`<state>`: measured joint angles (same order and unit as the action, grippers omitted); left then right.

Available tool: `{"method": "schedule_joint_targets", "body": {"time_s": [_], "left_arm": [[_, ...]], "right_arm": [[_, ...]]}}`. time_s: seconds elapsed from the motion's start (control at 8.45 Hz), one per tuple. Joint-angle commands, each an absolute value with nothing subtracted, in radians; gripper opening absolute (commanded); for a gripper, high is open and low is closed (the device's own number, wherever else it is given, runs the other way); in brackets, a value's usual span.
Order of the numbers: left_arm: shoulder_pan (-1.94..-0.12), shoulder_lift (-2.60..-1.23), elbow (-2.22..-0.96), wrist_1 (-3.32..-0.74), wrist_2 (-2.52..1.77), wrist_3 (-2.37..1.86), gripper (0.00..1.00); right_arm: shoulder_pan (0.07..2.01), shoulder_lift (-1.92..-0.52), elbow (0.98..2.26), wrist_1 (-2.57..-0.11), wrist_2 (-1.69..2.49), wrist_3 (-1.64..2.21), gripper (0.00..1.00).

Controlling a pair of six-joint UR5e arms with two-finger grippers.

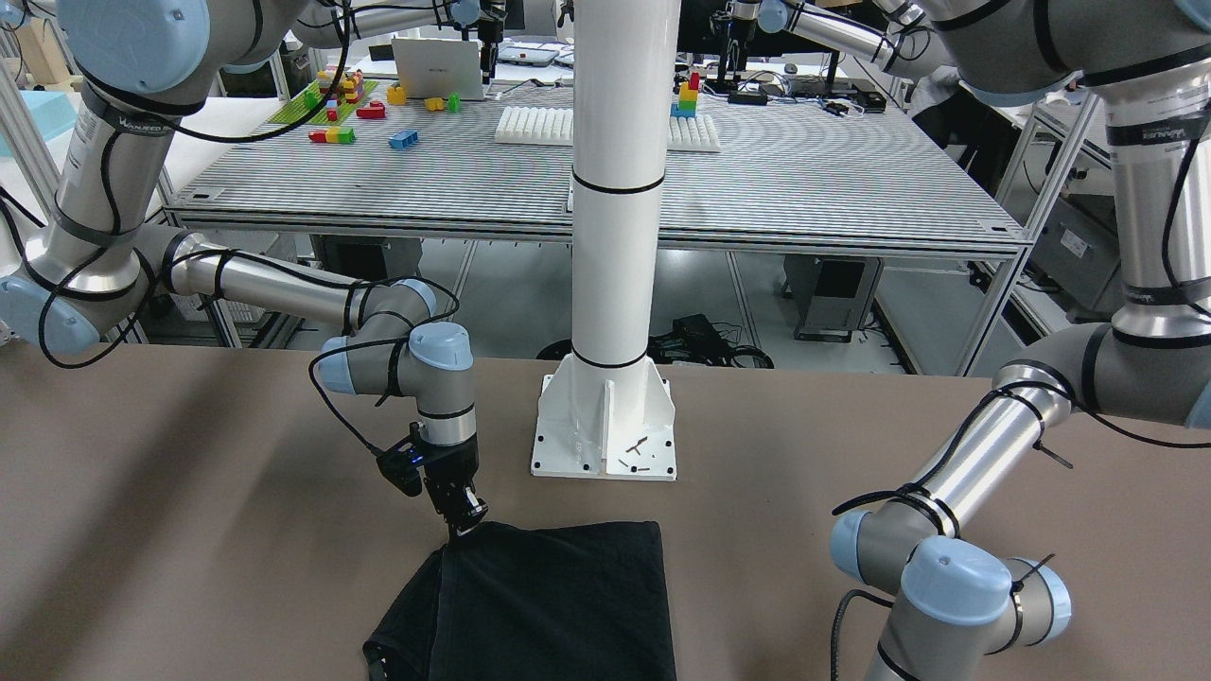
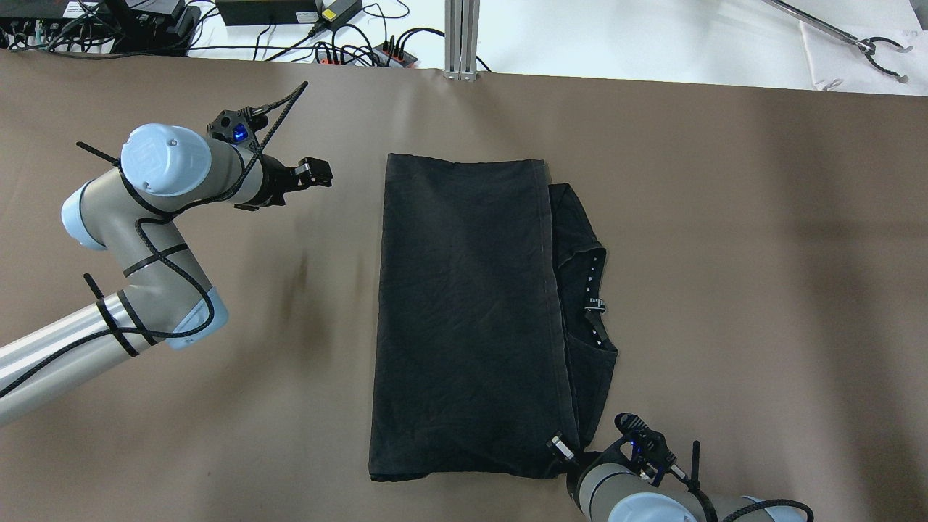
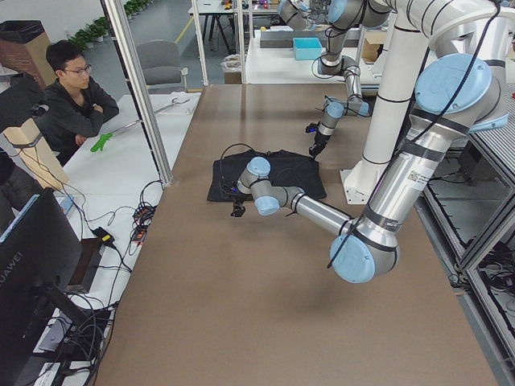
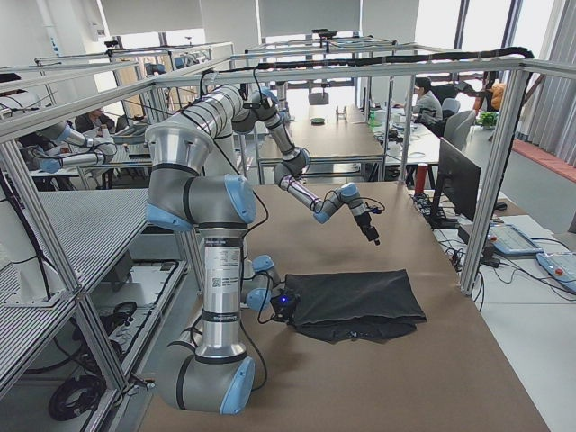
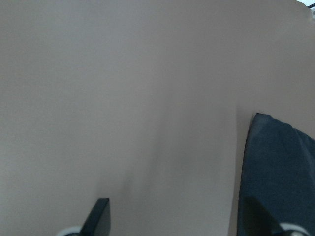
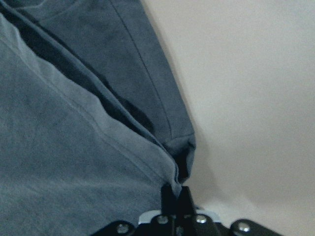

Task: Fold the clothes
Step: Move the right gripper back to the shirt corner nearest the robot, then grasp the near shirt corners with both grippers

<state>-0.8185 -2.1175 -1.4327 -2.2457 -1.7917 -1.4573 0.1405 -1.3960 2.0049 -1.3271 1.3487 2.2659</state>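
The monitor (image 3: 30,277) bezel reads "HUAWEI".

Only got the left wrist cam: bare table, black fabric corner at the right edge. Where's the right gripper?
Observer: The right gripper is at the garment's near right corner, the one closest to the robot, shut on the hemmed edge there.
Operator: Is the garment flat or folded?
Observer: Folded over once. The top layer's hem runs front to back, and the collar sticks out past it on the robot's right.
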Motion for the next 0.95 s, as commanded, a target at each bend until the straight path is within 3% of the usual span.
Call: {"method": "schedule_joint_targets", "body": {"time_s": [0.0, 0.47, 0.83], "left_arm": [[-0.808, -2.12, -1.433, -2.246, -1.781, -1.459, 0.94], [-0.805, -2.097, -1.517, -2.244, -1.792, -1.602, 0.95], [-0.668, -1.9, -1.82, -2.246, -1.746, -1.963, 0.95]], "right_arm": [[0.15, -1.396, 2.031, -1.336, 1.353, 2.266, 0.0], [0.146, -1.399, 2.072, -1.351, 1.359, 2.272, 0.0], [0.124, -1.394, 2.075, -1.341, 1.362, 2.296, 0.0]]}}
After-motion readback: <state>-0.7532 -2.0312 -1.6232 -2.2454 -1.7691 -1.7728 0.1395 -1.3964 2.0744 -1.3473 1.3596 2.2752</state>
